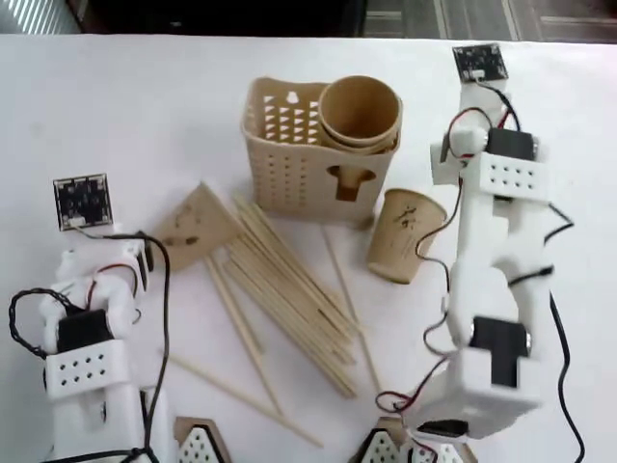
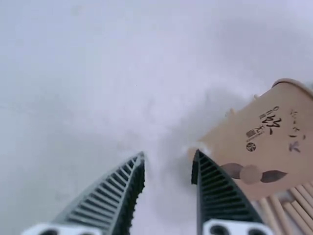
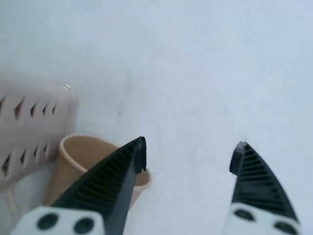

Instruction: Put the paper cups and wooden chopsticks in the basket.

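Right tool (image 3: 190, 152) released, spread wide, just beside the lying cup (image 3: 73, 161), near the basket (image 3: 34, 122). Left tool (image 2: 168, 164) also released, beside another lying cup (image 2: 264, 147). Chopsticks (image 1: 289, 285) strewn on tabletop (image 1: 116, 116). Cups likely light and crushable: pinch rim gently. Chopsticks stiff, thin, slippery: grab mid-length.

- The white surface (image 1: 125, 125) carries everything.
- The basket (image 1: 289, 159) stands upright at the far middle.
- A paper cup (image 1: 403, 236) lies on its side just right of the basket, slightly nearer.
- A second cup (image 1: 193, 227) lies left of the basket, touching the wooden chopsticks (image 1: 289, 289).
- These lie scattered across the near middle.
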Controlling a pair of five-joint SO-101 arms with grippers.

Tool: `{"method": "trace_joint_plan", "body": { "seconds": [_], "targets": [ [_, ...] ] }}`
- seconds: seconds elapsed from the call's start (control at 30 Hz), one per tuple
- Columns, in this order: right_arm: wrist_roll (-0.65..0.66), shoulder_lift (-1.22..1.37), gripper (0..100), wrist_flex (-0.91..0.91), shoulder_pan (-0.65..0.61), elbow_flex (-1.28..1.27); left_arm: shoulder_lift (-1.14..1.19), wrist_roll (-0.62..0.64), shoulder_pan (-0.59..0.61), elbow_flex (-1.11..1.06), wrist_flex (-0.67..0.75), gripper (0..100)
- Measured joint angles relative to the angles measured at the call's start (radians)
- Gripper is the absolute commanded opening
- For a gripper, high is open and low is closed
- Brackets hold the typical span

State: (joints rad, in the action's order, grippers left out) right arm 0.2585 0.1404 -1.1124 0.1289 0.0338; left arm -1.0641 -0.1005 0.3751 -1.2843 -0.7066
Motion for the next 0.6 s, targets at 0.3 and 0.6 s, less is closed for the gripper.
{"method": "trace_joint_plan", "body": {
  "seconds": [0.3, 0.6],
  "targets": [
    [-0.009, 0.127, 28.3, -0.052, -0.025, 0.0, 0.0, 0.0, 0.0, 0.0, 0.0, 17],
    [-0.009, 0.127, 28.3, -0.347, -0.026, 0.0, 0.0, 0.0, 0.0, 0.0, 0.0, 17]
  ]
}}
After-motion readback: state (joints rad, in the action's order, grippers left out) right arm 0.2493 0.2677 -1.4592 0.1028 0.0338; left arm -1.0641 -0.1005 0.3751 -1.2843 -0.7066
